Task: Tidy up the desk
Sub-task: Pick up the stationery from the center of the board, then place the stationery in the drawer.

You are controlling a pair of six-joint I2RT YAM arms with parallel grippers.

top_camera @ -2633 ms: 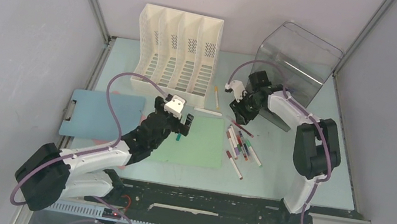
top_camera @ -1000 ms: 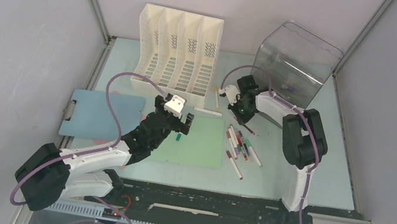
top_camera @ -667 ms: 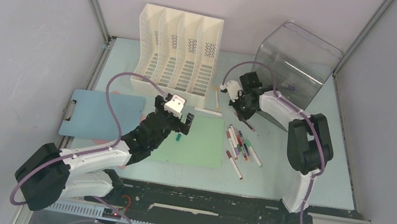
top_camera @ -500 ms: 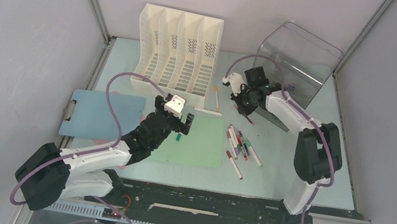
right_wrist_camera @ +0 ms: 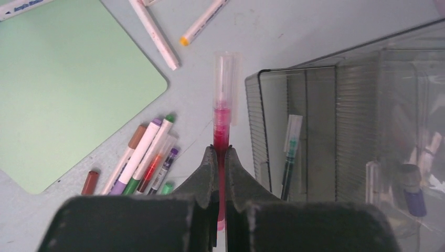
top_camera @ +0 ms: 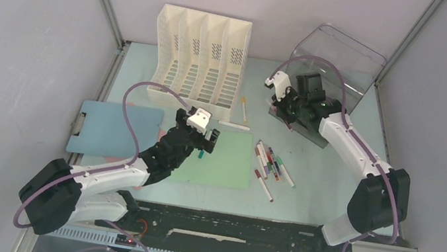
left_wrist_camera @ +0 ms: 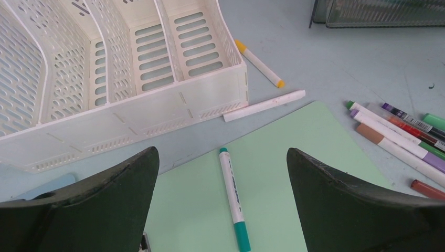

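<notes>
At bin (right_wrist_camera: pixel 336 79) mouth, R gripper (right_wrist_camera: pixel 220 152) is clenched on a red pen (right_wrist_camera: pixel 222 115); few pens lie inside. L gripper (left_wrist_camera: pixel 220 157) gapes, empty, over green marker (left_wrist_camera: pixel 233 202). Desk (top_camera: pixel 318 187), under it all, has pen pile (top_camera: pixel 271 167) + clipboard (top_camera: pixel 115 128) to sort: approx. early-mid, I'd judge.

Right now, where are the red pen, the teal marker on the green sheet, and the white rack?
red pen (right_wrist_camera: pixel 221 128): right wrist view, on the red part of its barrel.
teal marker (left_wrist_camera: pixel 231 191): left wrist view, on its white barrel.
white rack (left_wrist_camera: pixel 131 118): left wrist view, on its low front wall.
</notes>
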